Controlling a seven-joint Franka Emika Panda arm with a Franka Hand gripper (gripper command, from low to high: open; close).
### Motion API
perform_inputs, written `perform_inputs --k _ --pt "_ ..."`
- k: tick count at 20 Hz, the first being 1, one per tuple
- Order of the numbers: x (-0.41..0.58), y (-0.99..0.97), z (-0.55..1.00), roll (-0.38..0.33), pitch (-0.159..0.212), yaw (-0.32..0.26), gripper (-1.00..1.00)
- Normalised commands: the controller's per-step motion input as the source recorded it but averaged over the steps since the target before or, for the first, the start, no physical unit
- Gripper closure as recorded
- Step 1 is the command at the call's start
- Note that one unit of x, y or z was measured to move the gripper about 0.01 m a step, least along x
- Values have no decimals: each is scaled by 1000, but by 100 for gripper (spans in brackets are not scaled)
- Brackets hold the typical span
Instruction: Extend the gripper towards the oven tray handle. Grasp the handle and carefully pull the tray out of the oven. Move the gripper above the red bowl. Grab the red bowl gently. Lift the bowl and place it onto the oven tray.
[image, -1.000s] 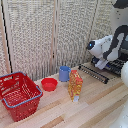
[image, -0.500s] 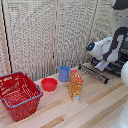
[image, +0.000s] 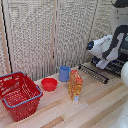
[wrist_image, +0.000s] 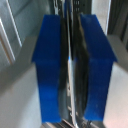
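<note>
Arm: bulky white robot arm (image: 111, 44) reaching in from the exterior view's right, wrist lowered toward the oven front.
Gripper: small gripper (image: 102, 63) on a white housing, down at the pulled-out rack. In the wrist view the two blue fingertip pads (wrist_image: 50, 65) stand nearly together, with only a thin dark strip between them — closed on the thin dark metal oven tray handle (wrist_image: 70, 60).
Tray: flat dark metal wire rack tray (image: 95, 73), lying out in front of the oven at a slant across the table, its front bar toward the exterior view's left.
Oven: boxy dark toaster oven (image: 120, 64), mostly hidden behind the arm at the exterior view's right edge.
Red bowl: small round shallow red plastic bowl (image: 49, 84) — resting on the light wooden table (image: 95, 107), well apart from the tray and the gripper, between the basket and the carton.
Blue cup: upright blue cup (image: 64, 73), just behind the bowl.
Carton: orange and yellow box (image: 75, 84), standing upright near the bowl.
Basket: large red mesh basket (image: 19, 95) with a blue rim, at the exterior view's left.
Background: pale slatted folding screen (image: 45, 35).
</note>
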Motion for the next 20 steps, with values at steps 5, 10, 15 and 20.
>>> perform_inputs --k 5,10,15,20 --pt "18 199 11 131 -62 -37 100" --pt "32 658 178 217 -60 -3 100" --pt "65 787 34 156 -61 -18 100" --pt "65 707 -78 51 -42 -37 100"
